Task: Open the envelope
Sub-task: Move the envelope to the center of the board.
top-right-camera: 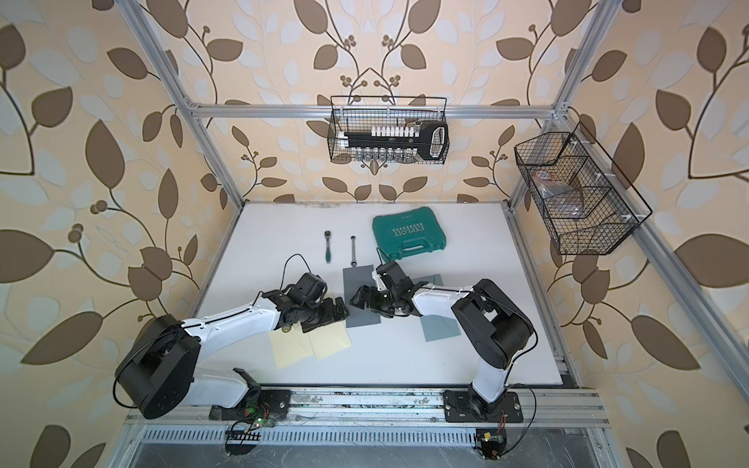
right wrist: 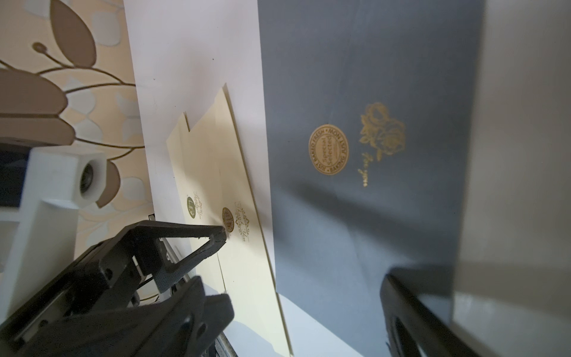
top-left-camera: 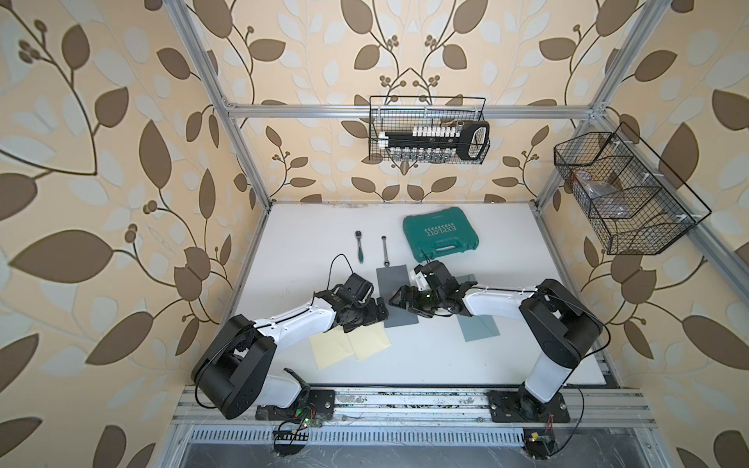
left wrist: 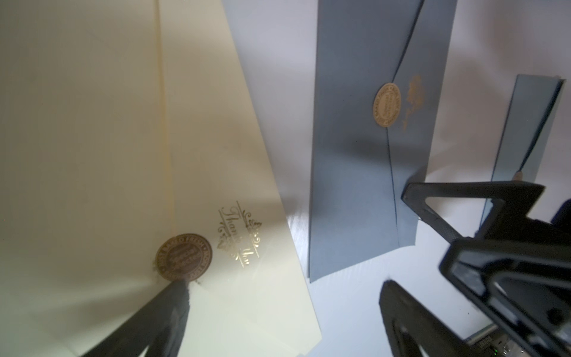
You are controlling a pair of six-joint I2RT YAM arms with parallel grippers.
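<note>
Several sealed envelopes lie flat on the white table [top-left-camera: 446, 364]. Two are cream [top-left-camera: 364, 344], one is dark grey-blue [top-left-camera: 391, 277] and one is lighter blue [top-left-camera: 480, 330]. My left gripper [left wrist: 284, 296] is open and low over the upper cream envelope [left wrist: 216, 139]. One of its fingertips [left wrist: 176, 293] sits at the edge of that envelope's round gold seal [left wrist: 183, 257]. My right gripper [right wrist: 309, 299] is open over the grey-blue envelope [right wrist: 370, 201], short of its gold seal [right wrist: 328, 149]. All flaps look closed. The two grippers nearly meet [top-left-camera: 389, 306].
A green tool case [top-left-camera: 440, 238] lies at the back, with a ratchet [top-left-camera: 359, 245] and a wrench [top-left-camera: 385, 251] to its left. Wire baskets hang on the back rail [top-left-camera: 429, 129] and the right frame [top-left-camera: 624, 194].
</note>
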